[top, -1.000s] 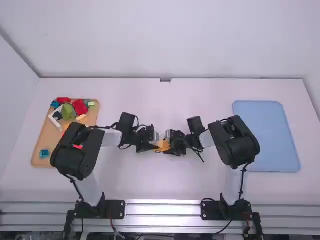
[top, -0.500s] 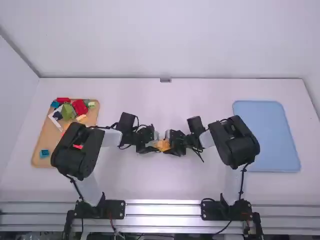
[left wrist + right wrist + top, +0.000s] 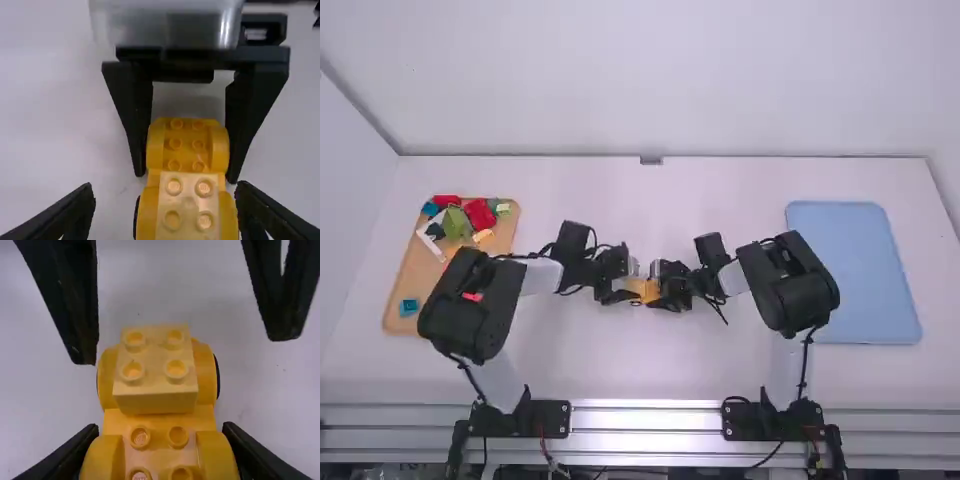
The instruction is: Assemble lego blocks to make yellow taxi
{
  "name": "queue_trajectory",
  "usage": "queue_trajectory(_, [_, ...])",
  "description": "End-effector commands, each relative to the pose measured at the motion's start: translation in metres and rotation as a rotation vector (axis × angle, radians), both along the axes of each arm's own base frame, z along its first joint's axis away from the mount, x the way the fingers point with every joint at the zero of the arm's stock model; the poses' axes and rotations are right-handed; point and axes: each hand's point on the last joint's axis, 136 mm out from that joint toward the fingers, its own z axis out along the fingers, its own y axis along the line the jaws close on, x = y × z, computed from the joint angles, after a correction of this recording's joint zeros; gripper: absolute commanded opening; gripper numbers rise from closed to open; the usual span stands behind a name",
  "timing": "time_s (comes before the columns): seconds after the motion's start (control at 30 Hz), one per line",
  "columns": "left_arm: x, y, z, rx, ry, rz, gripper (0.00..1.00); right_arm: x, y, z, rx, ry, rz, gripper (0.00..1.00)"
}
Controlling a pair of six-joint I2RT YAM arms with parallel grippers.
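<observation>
At the middle of the table, the yellow car (image 3: 648,290) lies between my left gripper (image 3: 620,293) and my right gripper (image 3: 665,292). A paler yellow four-stud block (image 3: 189,210) sits on the car's end nearer the left gripper; from the right wrist, this block (image 3: 155,395) looks seated above the base between rounded fenders. My left gripper (image 3: 165,187) is open around that end, with gaps on both sides. My right gripper (image 3: 161,426) is shut on the other end, its fingers against both fenders. A black wheel edge shows beside the block.
On the left, a tan tray (image 3: 402,270) holds red, green, white and other blocks, with a blue block (image 3: 409,307) near its front. A blue tray (image 3: 855,270) lies on the right. Both grippers are very close together over the car.
My left arm has shifted very slightly away from the camera, up the picture. The right arm and the car have stayed where they were.
</observation>
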Motion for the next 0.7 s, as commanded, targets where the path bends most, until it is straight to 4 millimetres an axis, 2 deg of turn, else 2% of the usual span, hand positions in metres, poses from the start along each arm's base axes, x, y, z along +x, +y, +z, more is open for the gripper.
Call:
queue_trajectory(0.0, [-0.005,-0.005,0.022,-0.067,-0.02,-0.035,0.47,-0.003,0.001,0.005,0.006,0.001,0.003,0.56])
queue_trajectory(0.03, [-0.006,-0.006,0.023,-0.073,-0.021,-0.039,0.32,-0.003,0.001,0.005,0.006,0.001,0.003,0.56])
queue_trajectory(0.07, [-0.007,-0.006,0.022,-0.077,-0.01,-0.043,0.02,-0.003,0.001,0.005,0.006,0.0,0.004,0.56])
queue_trajectory(0.43, [-0.017,-0.003,-0.011,-0.048,0.106,-0.037,0.02,-0.003,0.001,0.005,0.006,0.001,0.003,0.56])
queue_trajectory(0.67, [-0.026,0.002,-0.042,-0.002,0.195,-0.02,0.02,-0.003,0.001,0.005,0.007,0.001,0.004,0.56])
